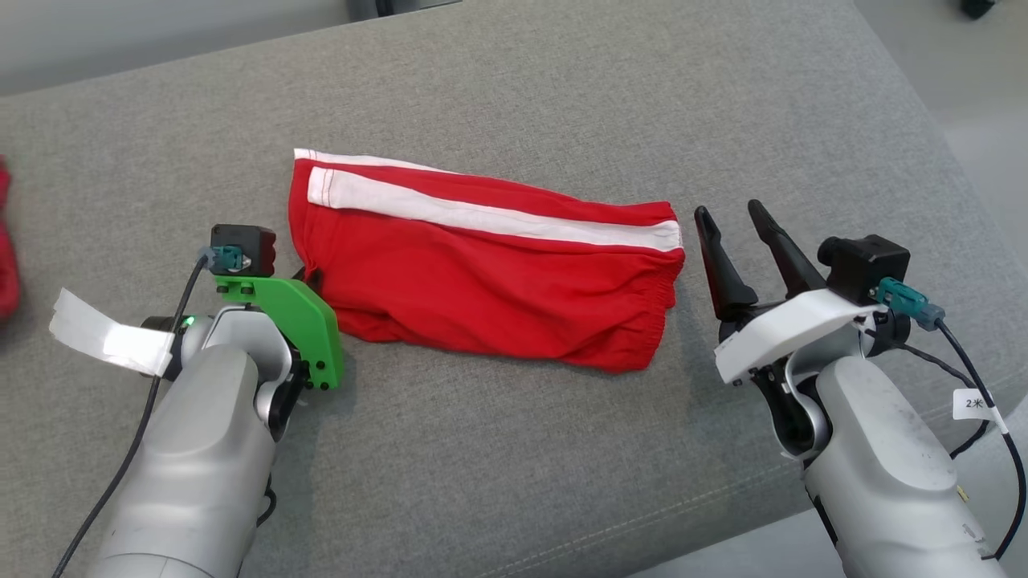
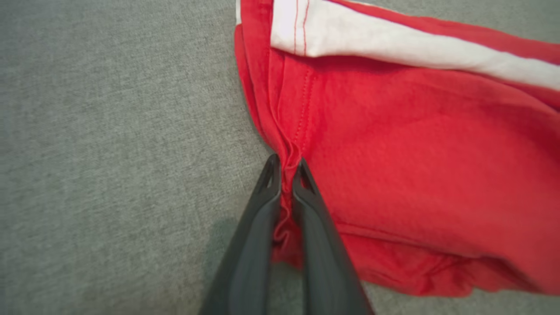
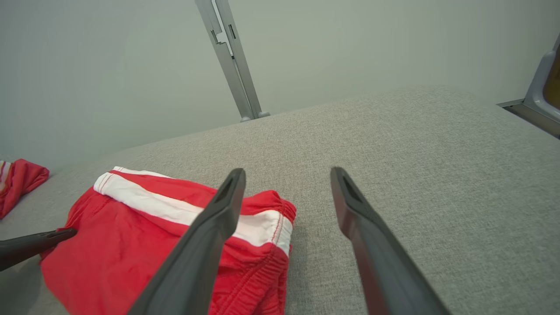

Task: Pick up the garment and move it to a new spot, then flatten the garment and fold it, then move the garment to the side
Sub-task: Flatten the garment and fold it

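Note:
The garment (image 1: 482,265) is a pair of red shorts with a white side stripe, lying folded flat on the grey cushion (image 1: 514,88). At its left edge, my left gripper (image 2: 286,164) is shut, pinching a fold of red cloth (image 2: 415,153) between its dark fingers. In the head view the green camera mount hides those fingers; the left gripper (image 1: 309,277) sits at the garment's near-left corner. To the right of the elastic waistband, my right gripper (image 1: 729,210) stands open and apart from the cloth. The right wrist view shows the right gripper (image 3: 287,171) holding nothing, the garment (image 3: 131,245) beside its left finger.
Another red cloth (image 1: 6,241) lies at the cushion's far left edge, also visible as the red cloth (image 3: 19,183) in the right wrist view. A grey metal post (image 3: 232,61) rises behind the cushion. The cushion's front edge runs along the lower right.

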Robot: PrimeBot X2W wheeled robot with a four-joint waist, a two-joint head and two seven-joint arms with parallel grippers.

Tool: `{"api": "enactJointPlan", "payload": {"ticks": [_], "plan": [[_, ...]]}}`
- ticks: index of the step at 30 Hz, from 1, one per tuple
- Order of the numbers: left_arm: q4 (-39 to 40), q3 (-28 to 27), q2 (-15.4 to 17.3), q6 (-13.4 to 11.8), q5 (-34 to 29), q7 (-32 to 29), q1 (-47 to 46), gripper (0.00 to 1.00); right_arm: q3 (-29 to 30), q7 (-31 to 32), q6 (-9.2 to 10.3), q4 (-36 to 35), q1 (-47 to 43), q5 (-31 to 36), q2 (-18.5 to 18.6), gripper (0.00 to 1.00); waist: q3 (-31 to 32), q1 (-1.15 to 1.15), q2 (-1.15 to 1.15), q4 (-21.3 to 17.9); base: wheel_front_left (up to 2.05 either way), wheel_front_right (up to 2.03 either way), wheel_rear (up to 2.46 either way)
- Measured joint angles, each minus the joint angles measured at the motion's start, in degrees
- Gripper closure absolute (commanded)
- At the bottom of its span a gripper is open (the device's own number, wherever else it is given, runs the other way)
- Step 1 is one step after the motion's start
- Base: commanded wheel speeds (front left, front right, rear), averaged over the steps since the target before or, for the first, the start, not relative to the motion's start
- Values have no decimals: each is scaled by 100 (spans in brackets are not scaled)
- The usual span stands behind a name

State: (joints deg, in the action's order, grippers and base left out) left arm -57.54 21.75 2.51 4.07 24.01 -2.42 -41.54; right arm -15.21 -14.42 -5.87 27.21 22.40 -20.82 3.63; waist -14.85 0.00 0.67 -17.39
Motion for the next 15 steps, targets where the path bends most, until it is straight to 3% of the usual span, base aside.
{"api": "enactJointPlan", "payload": {"ticks": [15], "plan": [[226, 108, -121, 130, 171, 612, 692, 100, 315, 0, 49, 13, -570, 74, 213, 0, 422, 0, 0, 592, 0, 0, 0]]}}
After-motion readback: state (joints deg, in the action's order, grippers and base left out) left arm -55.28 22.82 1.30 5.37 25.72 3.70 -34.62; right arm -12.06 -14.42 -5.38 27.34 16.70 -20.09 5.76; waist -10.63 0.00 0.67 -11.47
